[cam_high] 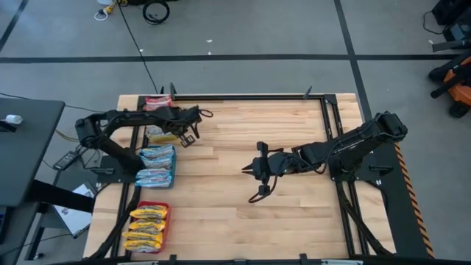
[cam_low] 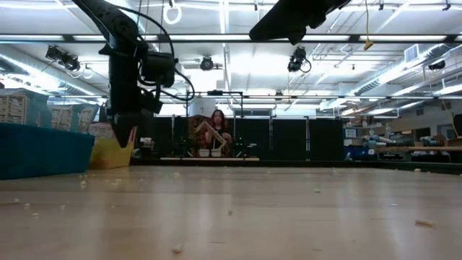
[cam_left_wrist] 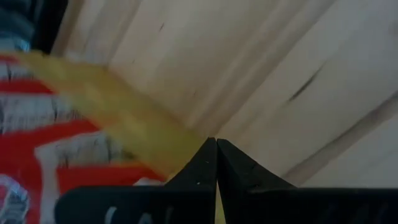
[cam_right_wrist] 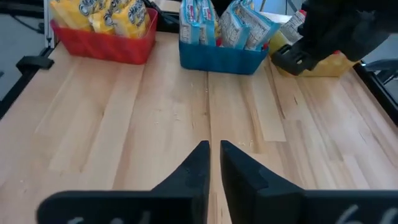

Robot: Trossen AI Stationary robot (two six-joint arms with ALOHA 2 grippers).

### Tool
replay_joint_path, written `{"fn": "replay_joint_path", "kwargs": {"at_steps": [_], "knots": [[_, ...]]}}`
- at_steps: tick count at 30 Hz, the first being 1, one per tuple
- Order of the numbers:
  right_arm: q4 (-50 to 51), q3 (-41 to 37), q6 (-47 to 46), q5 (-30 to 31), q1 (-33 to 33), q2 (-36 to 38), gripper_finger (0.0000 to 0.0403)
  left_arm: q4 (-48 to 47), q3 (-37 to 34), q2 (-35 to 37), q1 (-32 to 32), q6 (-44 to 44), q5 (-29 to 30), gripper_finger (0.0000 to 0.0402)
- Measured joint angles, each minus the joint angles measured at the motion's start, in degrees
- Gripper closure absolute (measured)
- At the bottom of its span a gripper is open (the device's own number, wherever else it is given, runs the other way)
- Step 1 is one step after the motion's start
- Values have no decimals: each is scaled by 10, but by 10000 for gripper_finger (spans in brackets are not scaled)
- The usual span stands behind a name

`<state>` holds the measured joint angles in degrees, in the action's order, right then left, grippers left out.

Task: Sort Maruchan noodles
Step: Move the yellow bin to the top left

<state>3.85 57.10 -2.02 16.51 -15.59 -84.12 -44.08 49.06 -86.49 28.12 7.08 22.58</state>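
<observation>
Three trays stand along the table's left edge. The red tray [cam_high: 147, 227] holds yellow-orange noodle packets [cam_right_wrist: 99, 12]. The blue tray [cam_high: 156, 166] holds pale blue-white packets [cam_right_wrist: 239, 25]. The yellow tray [cam_high: 160, 135] holds a red-and-white packet [cam_left_wrist: 50, 143], and another such packet [cam_high: 157, 103] lies in its far end. My left gripper [cam_high: 185, 140] is shut and points down just right of the yellow tray's rim [cam_left_wrist: 118, 112], with nothing between its fingers. My right gripper [cam_high: 246, 171] hovers over the middle of the table, its fingers [cam_right_wrist: 199, 162] almost together and holding nothing.
Bare wooden table [cam_high: 243, 221] spreads between the trays and the right arm's base. A black frame [cam_high: 243, 96] borders the far edge and the right side. In the low view, small crumbs [cam_low: 177, 249] lie scattered on the wood.
</observation>
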Motion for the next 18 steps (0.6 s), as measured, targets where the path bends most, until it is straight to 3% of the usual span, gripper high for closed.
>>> {"fn": "replay_joint_path", "kwargs": {"at_steps": [7, 12, 18], "knots": [[1, 0, 36, -32, 4, 0, 395, -73, 0, 11, -2, 41, 3, 393], [-2, 0, 53, -67, 18, 0, 392, -124, 1, 15, -24, 76, 7, 393], [-13, 0, 96, -103, 41, 4, 392, -58, 0, 70, -71, 44, 5, 393]]}}
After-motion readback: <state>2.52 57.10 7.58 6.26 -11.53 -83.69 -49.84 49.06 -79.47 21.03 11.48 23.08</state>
